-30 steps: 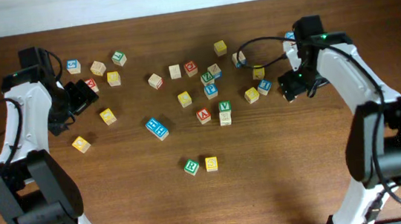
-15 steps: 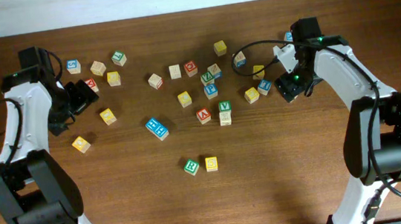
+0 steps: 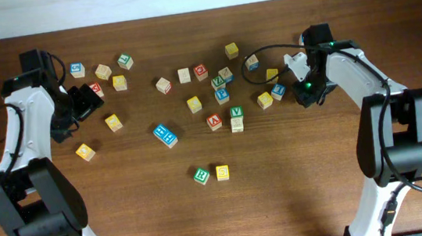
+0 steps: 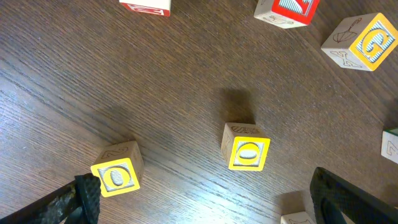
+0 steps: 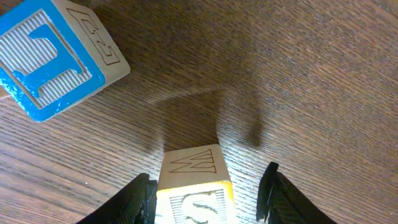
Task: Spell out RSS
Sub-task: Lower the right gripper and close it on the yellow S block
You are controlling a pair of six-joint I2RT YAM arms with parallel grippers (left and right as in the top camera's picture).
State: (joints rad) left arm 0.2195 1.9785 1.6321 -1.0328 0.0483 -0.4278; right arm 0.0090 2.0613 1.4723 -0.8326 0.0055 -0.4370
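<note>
Right gripper [image 5: 206,186] has shifted in beside the blue block [image 5: 53,59], jaws open and empty astride the yellow S block [image 5: 194,193] near it, so the second-S grasp looks next; left gripper [image 4: 208,196] open, empty.

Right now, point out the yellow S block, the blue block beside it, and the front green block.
yellow S block [image 5: 196,202]: right wrist view, top face.
blue block [image 5: 53,56]: right wrist view, lettered face.
green block [image 3: 201,175]: overhead view, top face.
</note>
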